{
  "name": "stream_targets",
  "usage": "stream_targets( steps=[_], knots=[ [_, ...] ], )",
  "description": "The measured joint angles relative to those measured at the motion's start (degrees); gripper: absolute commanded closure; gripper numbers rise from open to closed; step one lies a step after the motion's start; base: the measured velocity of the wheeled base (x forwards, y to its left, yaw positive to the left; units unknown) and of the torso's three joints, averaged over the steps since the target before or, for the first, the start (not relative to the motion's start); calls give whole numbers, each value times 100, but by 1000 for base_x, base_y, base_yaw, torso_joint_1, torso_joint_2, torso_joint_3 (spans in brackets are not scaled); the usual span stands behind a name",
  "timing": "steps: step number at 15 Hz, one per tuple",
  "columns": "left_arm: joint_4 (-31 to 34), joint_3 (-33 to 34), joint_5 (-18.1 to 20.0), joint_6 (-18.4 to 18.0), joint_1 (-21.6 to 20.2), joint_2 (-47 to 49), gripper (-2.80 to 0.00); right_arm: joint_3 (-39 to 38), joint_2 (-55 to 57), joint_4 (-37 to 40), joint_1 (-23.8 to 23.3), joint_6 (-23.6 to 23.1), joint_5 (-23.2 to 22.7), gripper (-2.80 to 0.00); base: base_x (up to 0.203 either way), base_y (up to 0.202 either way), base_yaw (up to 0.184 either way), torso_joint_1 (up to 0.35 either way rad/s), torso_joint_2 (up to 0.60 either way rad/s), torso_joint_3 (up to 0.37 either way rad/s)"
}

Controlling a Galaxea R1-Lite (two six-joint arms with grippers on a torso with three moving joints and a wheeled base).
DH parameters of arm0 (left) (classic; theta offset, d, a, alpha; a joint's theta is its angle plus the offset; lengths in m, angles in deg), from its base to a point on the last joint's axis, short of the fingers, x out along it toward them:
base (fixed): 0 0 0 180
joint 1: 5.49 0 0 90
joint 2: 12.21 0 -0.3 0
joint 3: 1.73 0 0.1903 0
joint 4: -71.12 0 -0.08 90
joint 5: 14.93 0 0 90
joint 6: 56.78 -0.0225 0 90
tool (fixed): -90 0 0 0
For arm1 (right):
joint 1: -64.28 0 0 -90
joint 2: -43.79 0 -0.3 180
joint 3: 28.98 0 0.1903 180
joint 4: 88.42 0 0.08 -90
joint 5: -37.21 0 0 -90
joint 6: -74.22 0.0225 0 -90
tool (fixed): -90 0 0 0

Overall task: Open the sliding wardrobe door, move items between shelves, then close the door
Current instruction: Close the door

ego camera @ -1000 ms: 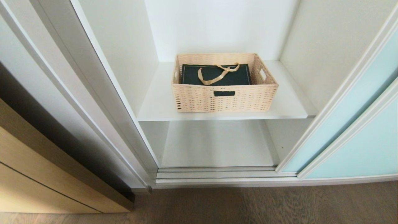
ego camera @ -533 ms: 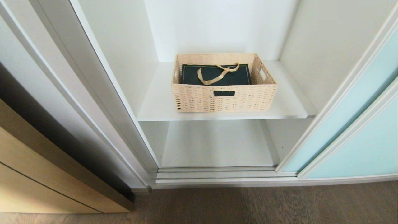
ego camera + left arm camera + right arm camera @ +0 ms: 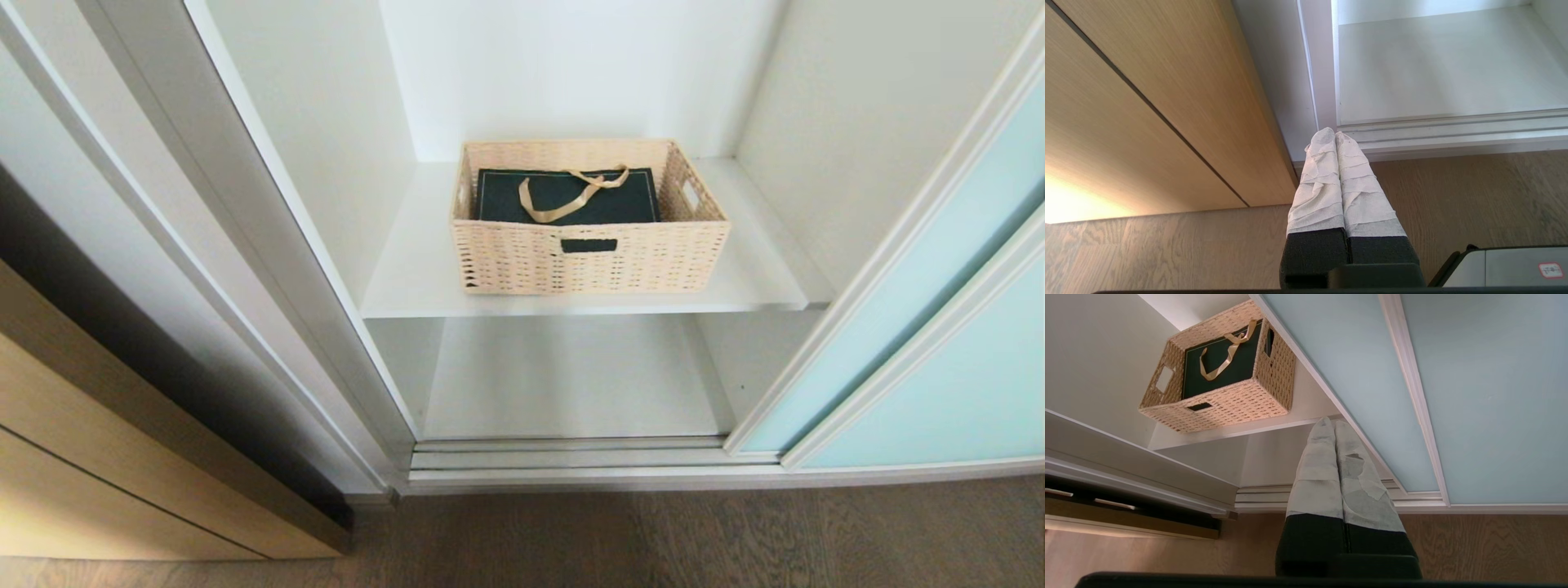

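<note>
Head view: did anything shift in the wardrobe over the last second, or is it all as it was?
Nothing visibly changed. The wicker basket sits on the upper shelf with the green gift bag flat inside it, the sliding wardrobe door stands pushed aside to the right, and neither arm shows in the head view.

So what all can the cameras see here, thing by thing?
wicker basket: one, tan, on the upper shelf.
gift bag: one, dark green with gold ribbon, flat inside the basket.
upper shelf: one, white, holds the basket.
lower shelf: one, light grey, beneath the upper one.
sliding door: one, frosted blue-green, pushed to the right.
wood cabinet front: one, light wood, on the left.
floor: brown wood grain.
left fingers: white-wrapped, shut, low over the floor.
right fingers: white-wrapped, shut, beside the door.
</note>
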Motion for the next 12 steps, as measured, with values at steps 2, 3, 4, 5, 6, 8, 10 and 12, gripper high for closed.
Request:
stream_targets(
  steps=[2, 3, 4, 5, 6, 8, 10, 12],
  knots=[
    [2, 0, 2, 1, 0, 0, 0, 109, 109, 1, 27, -2, 5, 0, 0, 0, 0, 0, 0, 0],
    [0, 0, 0, 0, 0, 0, 0, 178, 171, 0, 31, 1, 4, 0, 0, 0, 0, 0, 0, 0],
    [-2, 0, -1, 0, 0, 0, 0, 268, 241, 6, 32, 3, 7, 0, 0, 0, 0, 0, 0, 0],
    [-2, 0, -2, 0, 0, 0, 0, 348, 310, 9, 50, 4, 4, 0, 0, 0, 0, 0, 0, 0],
    [-2, 0, 2, 1, 0, 0, 0, 400, 370, 11, 83, 8, 5, 0, 0, 0, 0, 0, 0, 0],
    [0, 0, -1, 1, 0, 0, 0, 484, 481, 9, 178, 6, 40, 0, 0, 0, 0, 0, 0, 0],
    [-2, 0, 0, 0, 0, 0, 0, 593, 605, 42, 352, 11, 320, 0, 0, 0, 0, 0, 0, 0],
    [-2, 0, 2, 1, 0, 0, 0, 727, 721, 96, 535, 150, 714, 0, 0, 0, 0, 0, 0, 0]
  ],
)
